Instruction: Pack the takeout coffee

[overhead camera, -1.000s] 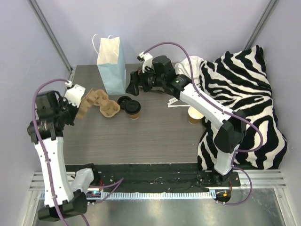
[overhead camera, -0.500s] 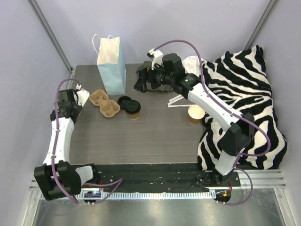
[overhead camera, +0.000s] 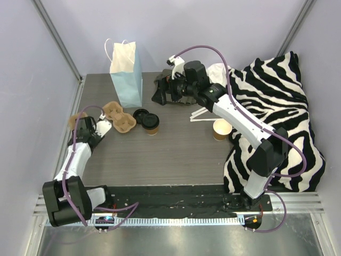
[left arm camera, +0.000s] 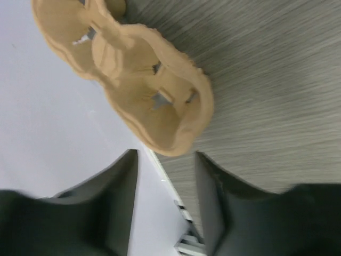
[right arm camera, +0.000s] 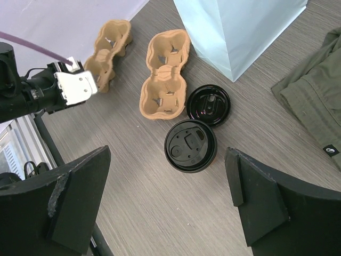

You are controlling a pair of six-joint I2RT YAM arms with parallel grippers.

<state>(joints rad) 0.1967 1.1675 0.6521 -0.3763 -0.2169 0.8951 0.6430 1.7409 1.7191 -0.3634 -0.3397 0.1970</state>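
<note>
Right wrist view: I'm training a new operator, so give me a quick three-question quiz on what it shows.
1. True or false: the takeout coffee already sits inside the blue bag.
2. What lies nearest the coffee? A) a loose black lid B) a spoon C) a napkin
3. Which gripper hovers at the end of a pulp carrier?
Key: 1 false, it stands on the table; 2 A; 3 the left gripper.
</note>
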